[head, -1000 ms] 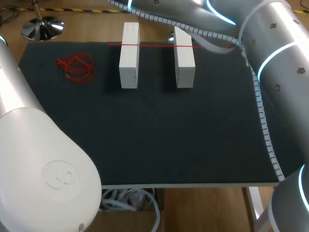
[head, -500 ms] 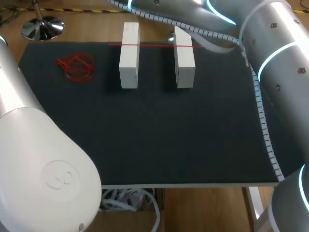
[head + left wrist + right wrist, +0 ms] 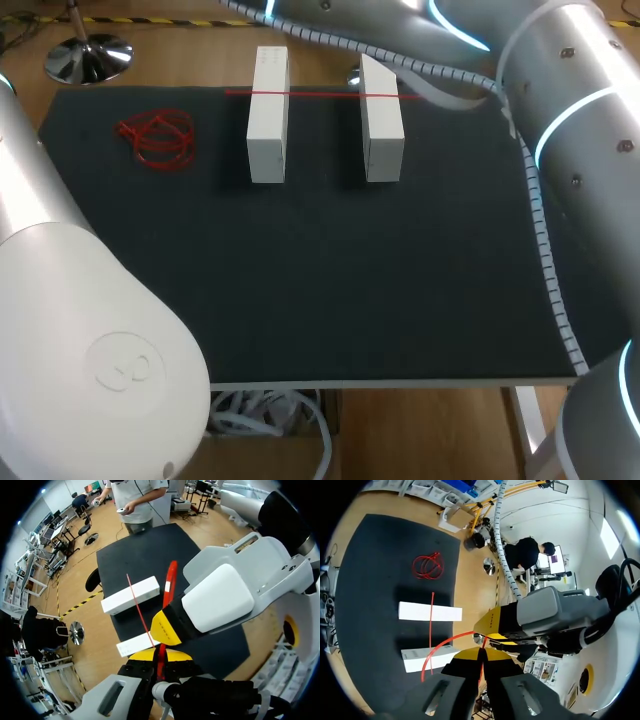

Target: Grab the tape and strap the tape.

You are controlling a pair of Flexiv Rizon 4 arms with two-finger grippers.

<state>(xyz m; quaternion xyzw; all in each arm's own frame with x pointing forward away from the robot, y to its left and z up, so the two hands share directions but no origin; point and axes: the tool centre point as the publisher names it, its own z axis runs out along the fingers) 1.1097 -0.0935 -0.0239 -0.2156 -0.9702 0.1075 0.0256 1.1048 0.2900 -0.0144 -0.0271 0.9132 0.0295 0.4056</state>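
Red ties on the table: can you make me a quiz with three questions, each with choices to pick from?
1. Where does the straight tie lie?
A. Rolled into a ball
B. Across both blocks
C. On the wooden floor

2. How many white blocks stand on the mat?
A. Two
B. One
C. Four

3. What state is the left gripper in?
A. Wide open and empty
B. Shut on a block
C. Shut on a red tie

Answers:
1 B: the head view shows it bridging the gap, resting on the top of each block.
2 A: two upright white blocks stand side by side at the far end of the mat.
3 C: in the left wrist view the tie runs between the two yellow tips, which press it from both sides.
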